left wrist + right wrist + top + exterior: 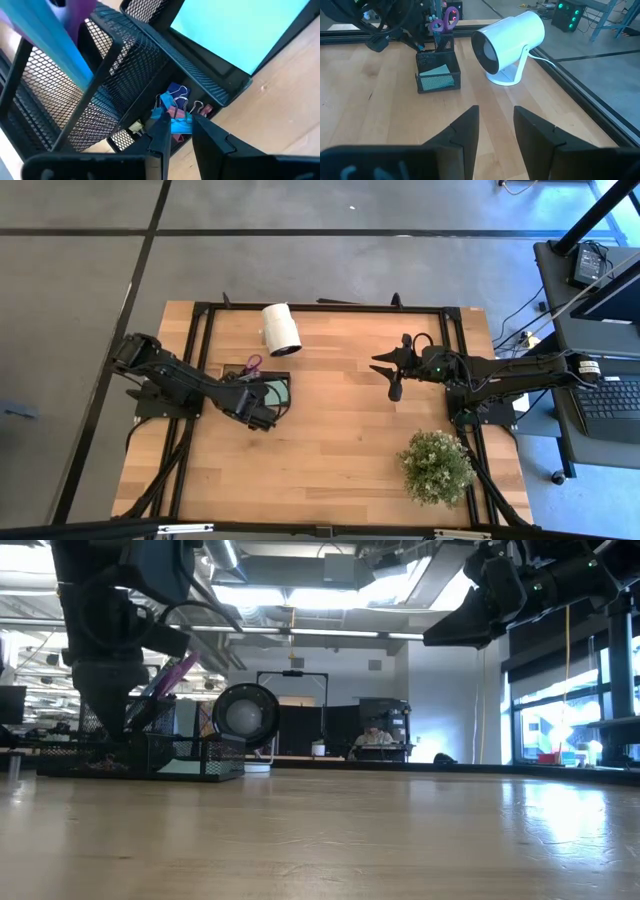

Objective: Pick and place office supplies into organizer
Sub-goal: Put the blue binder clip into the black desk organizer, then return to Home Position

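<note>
**High view: left arm drops clips into the tray**

High view shows the left gripper (262, 412) right over the black organizer (285, 381), which sits near the left side of the tabletop, toward the far edge. Beside it stands a white lamp (281, 329). Purple scissors (254, 363) stick up from the organizer, and a green sticky-note pad (436, 71) lies in its flat part.

Up close, the left fingers (161, 135) are only a little apart and seem to pinch a blue clip (176, 125), held low in the small end box with other small clips (189, 106). I think the job now is to let go. To do it well, open slowly while low inside the walls, then lift straight up so nothing snags on the mesh.

The right gripper (393, 369) waits in the air near the right side, fingers partly open, holding nothing.
</note>
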Tool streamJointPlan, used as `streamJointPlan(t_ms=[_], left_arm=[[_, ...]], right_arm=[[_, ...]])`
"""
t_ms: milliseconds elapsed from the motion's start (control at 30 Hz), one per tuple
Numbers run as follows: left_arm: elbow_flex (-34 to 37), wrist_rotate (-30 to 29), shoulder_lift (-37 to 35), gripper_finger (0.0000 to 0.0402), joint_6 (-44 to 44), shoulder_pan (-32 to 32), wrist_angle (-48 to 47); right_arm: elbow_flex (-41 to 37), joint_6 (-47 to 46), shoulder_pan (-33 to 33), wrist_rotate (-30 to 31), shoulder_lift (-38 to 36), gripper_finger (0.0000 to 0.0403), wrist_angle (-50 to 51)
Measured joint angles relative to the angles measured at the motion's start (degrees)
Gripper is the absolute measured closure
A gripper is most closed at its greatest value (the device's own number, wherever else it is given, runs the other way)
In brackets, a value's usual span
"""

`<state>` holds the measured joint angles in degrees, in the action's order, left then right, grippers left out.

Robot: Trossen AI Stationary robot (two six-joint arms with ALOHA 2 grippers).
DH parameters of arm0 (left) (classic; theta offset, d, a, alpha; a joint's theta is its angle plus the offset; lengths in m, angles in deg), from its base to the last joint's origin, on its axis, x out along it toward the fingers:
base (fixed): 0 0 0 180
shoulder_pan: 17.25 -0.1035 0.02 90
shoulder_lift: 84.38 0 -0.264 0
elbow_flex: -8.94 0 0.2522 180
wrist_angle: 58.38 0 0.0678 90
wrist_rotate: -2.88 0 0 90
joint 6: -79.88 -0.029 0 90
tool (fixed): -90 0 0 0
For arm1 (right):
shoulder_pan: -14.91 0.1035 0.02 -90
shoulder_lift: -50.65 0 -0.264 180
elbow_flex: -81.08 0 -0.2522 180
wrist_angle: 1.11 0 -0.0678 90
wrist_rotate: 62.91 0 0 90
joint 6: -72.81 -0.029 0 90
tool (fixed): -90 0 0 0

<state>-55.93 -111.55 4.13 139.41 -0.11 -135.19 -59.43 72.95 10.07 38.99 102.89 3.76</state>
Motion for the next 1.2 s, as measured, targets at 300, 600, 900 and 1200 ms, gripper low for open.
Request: streamJointPlan(t_ms=[300, 600, 900, 1200], left_arm=[[0.0, 0.4, -0.2, 0.0324, -0.8, 0.0, 0.0], [0.0, 0.5, -0.2, 0.0291, -1.0, 0.0, 0.0], [-2.9, 1.0, -1.0, 0.0294, -5.4, 0.0, -1.1], [-6.7, -4.0, -10.5, 0.0323, -13.1, 0.0, -1.6]], right_arm=[[0.0, 0.0, 0.0, 0.0, 0.0, 0.0276, -0.1], [0.0, -0.1, 0.0, 0.0, 0.0, 0.0276, -0.1], [0.0, -0.1, 0.0, 0.0, 0.0, 0.0276, -0.2], [0.0, -1.6, 0.0, 0.0, 0.0, 0.0276, -0.4]])
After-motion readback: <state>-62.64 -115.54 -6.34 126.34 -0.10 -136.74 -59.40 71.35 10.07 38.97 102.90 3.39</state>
